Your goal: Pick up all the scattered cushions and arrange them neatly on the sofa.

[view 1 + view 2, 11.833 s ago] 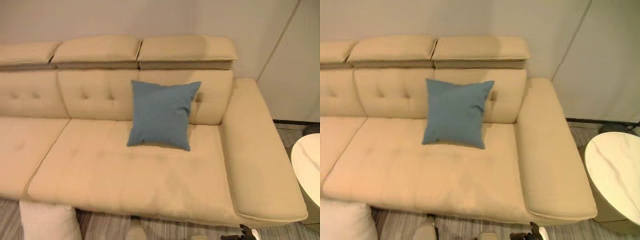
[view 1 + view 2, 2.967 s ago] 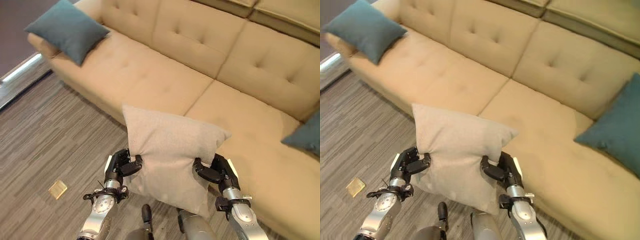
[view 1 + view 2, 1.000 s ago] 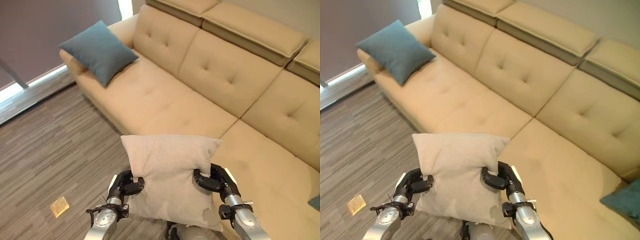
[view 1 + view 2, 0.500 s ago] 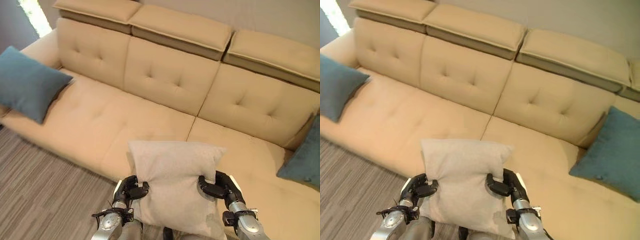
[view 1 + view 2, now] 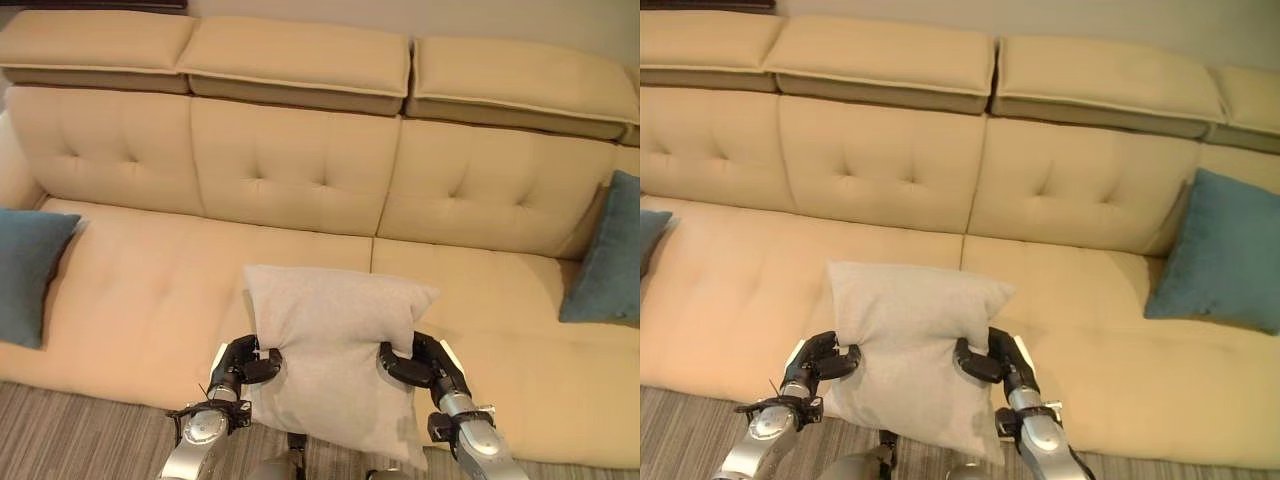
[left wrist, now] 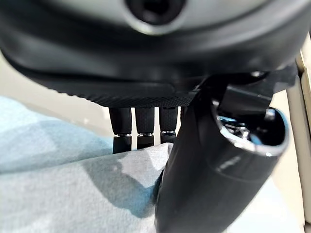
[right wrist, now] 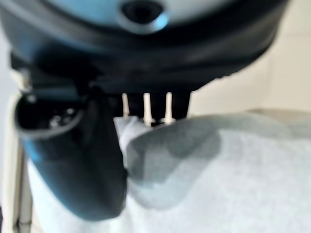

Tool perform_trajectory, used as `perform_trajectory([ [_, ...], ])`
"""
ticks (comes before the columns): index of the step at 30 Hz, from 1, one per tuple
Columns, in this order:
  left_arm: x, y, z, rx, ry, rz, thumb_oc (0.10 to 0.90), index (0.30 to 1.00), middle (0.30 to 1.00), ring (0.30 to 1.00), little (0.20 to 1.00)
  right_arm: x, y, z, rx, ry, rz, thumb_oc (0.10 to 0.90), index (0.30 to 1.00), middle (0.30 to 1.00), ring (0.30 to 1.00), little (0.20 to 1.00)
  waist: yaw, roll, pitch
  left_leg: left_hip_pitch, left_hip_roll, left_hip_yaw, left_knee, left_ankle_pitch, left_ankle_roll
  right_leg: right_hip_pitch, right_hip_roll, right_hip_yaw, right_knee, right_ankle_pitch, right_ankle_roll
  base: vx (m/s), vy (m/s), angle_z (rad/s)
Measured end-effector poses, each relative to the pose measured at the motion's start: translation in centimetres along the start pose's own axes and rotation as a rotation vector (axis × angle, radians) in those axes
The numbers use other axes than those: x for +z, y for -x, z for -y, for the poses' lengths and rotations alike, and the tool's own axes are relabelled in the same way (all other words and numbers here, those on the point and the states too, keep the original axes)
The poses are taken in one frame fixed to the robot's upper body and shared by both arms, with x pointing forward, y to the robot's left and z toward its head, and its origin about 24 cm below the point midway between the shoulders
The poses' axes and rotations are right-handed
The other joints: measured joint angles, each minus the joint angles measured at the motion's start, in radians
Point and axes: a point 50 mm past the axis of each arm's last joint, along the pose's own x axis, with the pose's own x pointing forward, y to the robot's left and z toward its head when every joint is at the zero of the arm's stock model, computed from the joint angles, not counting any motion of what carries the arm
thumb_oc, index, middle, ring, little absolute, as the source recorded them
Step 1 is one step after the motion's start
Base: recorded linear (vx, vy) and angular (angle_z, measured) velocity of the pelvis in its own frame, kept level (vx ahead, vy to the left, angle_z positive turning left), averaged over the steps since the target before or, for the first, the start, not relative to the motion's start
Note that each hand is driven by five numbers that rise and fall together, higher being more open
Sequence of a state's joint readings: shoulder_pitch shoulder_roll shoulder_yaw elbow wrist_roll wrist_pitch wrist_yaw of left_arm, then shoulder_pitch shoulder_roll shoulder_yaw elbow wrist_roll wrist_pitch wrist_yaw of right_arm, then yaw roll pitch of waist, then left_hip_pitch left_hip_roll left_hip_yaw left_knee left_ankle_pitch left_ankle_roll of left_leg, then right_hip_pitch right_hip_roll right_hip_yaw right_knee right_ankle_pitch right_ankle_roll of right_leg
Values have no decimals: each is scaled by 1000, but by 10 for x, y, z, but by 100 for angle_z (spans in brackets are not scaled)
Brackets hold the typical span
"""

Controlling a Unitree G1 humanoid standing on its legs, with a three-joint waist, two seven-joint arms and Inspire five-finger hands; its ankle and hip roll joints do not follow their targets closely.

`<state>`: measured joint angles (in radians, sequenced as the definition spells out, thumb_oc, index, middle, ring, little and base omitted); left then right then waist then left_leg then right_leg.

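The left hand is clamped on the left edge of the square light grey fabric cushion, fingers behind the cloth and thumb pinching in front, as seen in the left wrist view. The right hand pinches the cushion's right edge the same way. The cushion hangs upright between both hands, creased inward at each grip, in front of the seat of the beige tufted sofa. One teal square cushion lies at the sofa's left end; another teal cushion leans against the backrest at the right end
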<state>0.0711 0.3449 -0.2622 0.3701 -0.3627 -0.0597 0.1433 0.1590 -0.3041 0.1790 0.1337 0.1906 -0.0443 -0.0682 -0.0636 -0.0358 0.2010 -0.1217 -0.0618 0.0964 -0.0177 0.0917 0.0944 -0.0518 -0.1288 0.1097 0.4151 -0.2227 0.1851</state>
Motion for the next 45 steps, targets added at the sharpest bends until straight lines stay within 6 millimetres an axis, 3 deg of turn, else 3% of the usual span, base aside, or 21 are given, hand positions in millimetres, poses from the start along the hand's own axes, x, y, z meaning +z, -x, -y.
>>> perform_trajectory([
  [2,0,0,0,0,0,-1,400,300,300,300,300,1,-1,0,3,12,4,400,300,300,300,300,-6,10,4,15,14,10,-7,-4,6,-17,-13,-86,33,8,-11,65,2,-48],
  [4,1,-1,2,2,14,4,400,300,300,300,300,-1,1,0,-1,14,-4,400,300,300,300,300,4,15,6,28,29,55,-10,-15,17,-25,-96,-208,12,8,-42,121,-104,-58],
  [6,0,0,0,9,12,0,400,300,300,300,300,-1,0,-3,10,16,-2,400,300,300,300,300,24,46,6,32,71,96,-22,-29,-1,-27,-197,-340,-155,47,-54,166,-159,-94],
  [7,-2,1,-2,15,8,-5,400,300,300,300,300,0,-1,-6,24,16,0,400,300,300,300,300,28,48,6,38,84,113,-27,-29,-10,-29,-219,-361,-259,93,-16,94,-71,-68],
  [9,-2,1,-6,25,-3,-8,400,300,300,300,300,-2,0,-9,43,17,-8,400,300,300,300,300,16,49,6,53,98,117,-48,-13,-31,-33,-226,-367,-372,176,10,118,-128,-19],
  [11,-4,2,-4,25,4,-13,400,300,300,300,300,-4,2,-8,35,17,-16,400,300,300,300,300,-7,36,2,78,99,103,-62,-3,-64,-41,-214,-353,-438,267,7,141,-217,26],
  [12,-4,2,-4,26,5,-14,400,300,300,300,300,-4,2,-7,33,17,-16,400,300,300,300,300,-8,27,1,83,93,96,-62,-1,-76,-38,-207,-344,-445,281,2,91,-204,47],
  [13,-6,3,-5,29,3,-17,400,300,300,300,300,-6,4,-7,26,14,-25,400,300,300,300,300,-12,0,-13,88,78,78,-63,1,-96,-28,-204,-331,-455,306,-5,112,-227,46],
  [14,-12,5,6,31,45,-36,400,300,300,300,300,-9,4,2,9,45,-40,400,300,300,300,300,-11,35,-24,90,111,59,-72,5,-118,-24,-172,-321,-454,346,12,85,-159,34],
  [17,-29,17,23,5,97,-86,400,300,300,300,300,-10,7,18,-7,109,-56,400,300,300,300,300,-10,95,-42,106,187,56,-71,7,-125,14,-82,-335,-491,335,-21,130,-263,-1],
  [19,-34,20,33,-18,125,-106,400,300,300,300,300,-10,10,26,-36,116,-60,400,300,300,300,300,-25,105,-48,115,224,54,-71,15,-137,37,-40,-350,-506,329,-38,77,-175,0],
  [22,-33,20,41,-45,137,-102,400,300,300,300,300,-11,11,33,-62,117,-62,400,300,300,300,300,-48,105,-48,115,240,55,-70,25,-151,38,-19,-351,-506,327,-53,67,-209,-1],
  [28,-31,18,34,-27,128,-94,400,300,300,300,300,-14,13,29,-44,112,-73,400,300,300,300,300,-58,108,-50,111,251,47,-60,39,-171,44,-7,-355,-506,308,-62,26,-204,2],
  [31,-30,17,26,-19,102,-93,400,300,300,300,300,-18,15,22,-31,90,-85,400,300,300,300,300,-46,98,-48,93,254,19,-9,42,-177,65,-6,-367,-504,296,-72,-35,-169,19],
  [36,-26,14,21,-10,83,-81,400,300,300,300,300,-17,14,19,-16,90,-84,400,300,300,300,300,1,64,-28,-19,254,-57,195,49,-198,96,-19,-391,-507,279,-101,63,2,18],
  [37,-28,15,20,-10,81,-85,400,300,300,300,300,-16,13,19,-16,100,-80,400,300,300,300,300,6,52,-24,-26,249,-77,168,25,-206,99,-23,-392,-507,262,-109,135,113,12],
  [39,-27,15,22,-19,77,-83,400,300,300,300,300,-13,11,23,-20,117,-67,400,300,300,300,300,14,60,-23,-31,245,-91,87,26,-202,88,-17,-385,-504,265,-111,121,100,-8],
  [41,-29,16,28,-26,93,-89,400,300,300,300,300,-10,11,29,-23,154,-64,400,300,300,300,300,18,111,-34,16,250,-87,-8,38,-190,89,25,-378,-506,271,-92,126,141,-18],
  [42,-28,14,28,-26,93,-84,400,300,300,300,300,-12,11,28,-30,145,-70,400,300,300,300,300,11,102,-32,36,249,-78,-47,29,-222,94,19,-383,-506,271,-77,133,146,-3],
  [45,-22,11,20,-13,67,-66,400,300,300,300,300,-13,10,21,-24,130,-67,400,300,300,300,300,12,45,-32,42,207,-60,-70,41,-211,83,-23,-379,-507,275,-62,130,152,0],
])
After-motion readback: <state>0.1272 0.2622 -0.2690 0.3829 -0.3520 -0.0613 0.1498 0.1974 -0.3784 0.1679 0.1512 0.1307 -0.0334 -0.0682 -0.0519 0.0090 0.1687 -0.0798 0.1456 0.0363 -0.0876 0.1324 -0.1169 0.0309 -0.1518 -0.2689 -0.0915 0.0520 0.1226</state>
